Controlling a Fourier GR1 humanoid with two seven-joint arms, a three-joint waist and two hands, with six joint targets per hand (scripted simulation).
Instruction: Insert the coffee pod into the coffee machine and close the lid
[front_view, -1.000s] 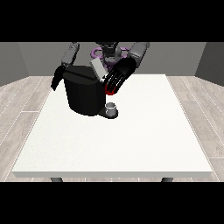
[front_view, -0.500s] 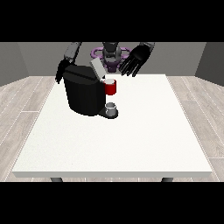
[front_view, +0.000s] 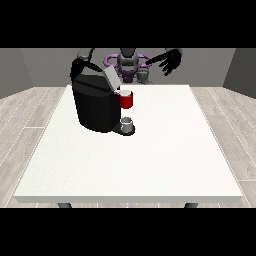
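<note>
You looked across a large white counter (front_view: 150, 165) with a thin pale edge, standing on dark legs (front_view: 63, 205). Around it ran a floor (front_view: 25, 125) of light grey wood-look planks, and plain grey walls (front_view: 30, 70) closed the room behind.

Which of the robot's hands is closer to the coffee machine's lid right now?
The right hand. The hand at the view's left sits just behind the coffee machine, near its raised lid. The hand at the view's right hangs farther off, spread open.
</note>
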